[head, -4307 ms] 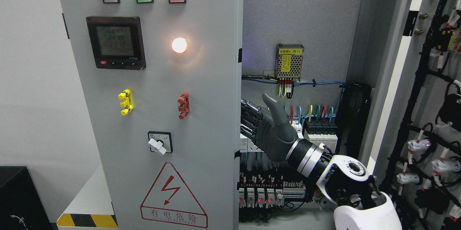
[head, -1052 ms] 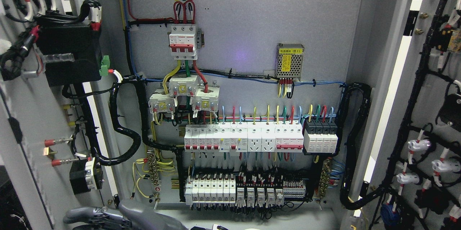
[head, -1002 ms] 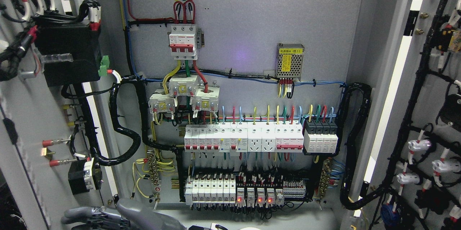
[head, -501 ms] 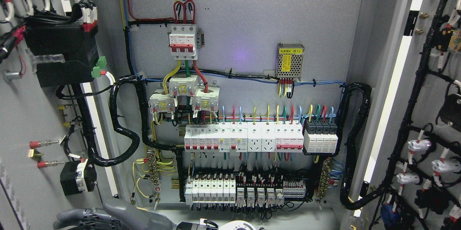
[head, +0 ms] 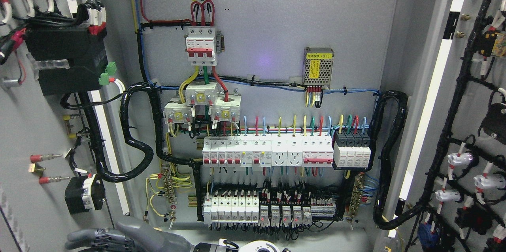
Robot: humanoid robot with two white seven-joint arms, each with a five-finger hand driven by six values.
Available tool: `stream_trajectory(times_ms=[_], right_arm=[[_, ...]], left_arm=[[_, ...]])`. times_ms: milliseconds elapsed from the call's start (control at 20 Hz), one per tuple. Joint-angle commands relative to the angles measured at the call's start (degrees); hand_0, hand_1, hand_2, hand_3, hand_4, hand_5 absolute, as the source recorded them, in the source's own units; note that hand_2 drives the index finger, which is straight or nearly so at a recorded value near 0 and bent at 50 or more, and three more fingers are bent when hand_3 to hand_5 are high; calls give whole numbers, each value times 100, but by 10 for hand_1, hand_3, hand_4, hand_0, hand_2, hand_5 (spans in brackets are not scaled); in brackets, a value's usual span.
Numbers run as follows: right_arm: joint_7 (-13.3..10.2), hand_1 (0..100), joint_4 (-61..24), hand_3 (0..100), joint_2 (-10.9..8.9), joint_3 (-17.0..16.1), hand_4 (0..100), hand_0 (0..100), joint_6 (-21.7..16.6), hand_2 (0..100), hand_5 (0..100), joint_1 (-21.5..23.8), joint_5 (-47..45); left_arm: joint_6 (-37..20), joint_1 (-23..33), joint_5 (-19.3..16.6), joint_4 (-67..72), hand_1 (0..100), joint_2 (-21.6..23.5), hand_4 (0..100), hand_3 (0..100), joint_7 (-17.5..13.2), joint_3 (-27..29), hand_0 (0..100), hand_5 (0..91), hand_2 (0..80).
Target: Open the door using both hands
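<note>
Both doors of the grey electrical cabinet stand swung wide. The left door (head: pixel 39 125) shows its wired inner face at the picture's left. The right door (head: pixel 472 98) shows its cable harness at the right. My right hand (head: pixel 99 236) lies low at the bottom edge with its wrist near the middle. Its fingers (head: pixel 79 239) stretch leftward toward the lower part of the left door, the thumb is raised, and it holds nothing. Whether the fingertips touch the door I cannot tell. My left arm is out of view.
The cabinet's back panel (head: pixel 276 19) carries a red-and-white main breaker (head: pixel 201 44), a row of white breakers (head: pixel 269 151), relays with red lamps (head: pixel 284 214) and a small power supply (head: pixel 318 66). Thick black cable looms (head: pixel 136 145) curve along both sides.
The left door was shut with my right hand hooked on its edge; it now stands wide. In the last second it swung slightly further left and my hand stayed about where it was.
</note>
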Motion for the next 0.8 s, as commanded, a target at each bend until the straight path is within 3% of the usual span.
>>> stream_trajectory(times_ms=[0,250,551,651,751], right_arm=[[-6,0,-171,0,-460,-1121,0,0,-118,0,0,511,3],[-15,0,-804,0,-1207,-1772,0,0,-925,0,0,1477,20],[-50,0,-1762,0,-2033,-1966,0,0,-2639,0,0,2795,29],[-243,0,-1956,0,-2218,-2246,0,0,-3131,0,0,3384,29],[-515,0,-2158,0,-2359,-2528,0,0,-3527,0,0,3824,20]], left_arm=[[10,-119,184,-1,0,-13,0,0,-1,0,0,0,0],[1,-110,158,-9,0,13,0,0,-1,8,0,0,0],[-8,-84,193,-35,0,4,0,0,-10,26,0,0,0],[-157,117,193,-882,0,57,0,0,-19,9,0,0,0],[-219,739,97,-2549,0,92,0,0,8,-236,0,0,0]])
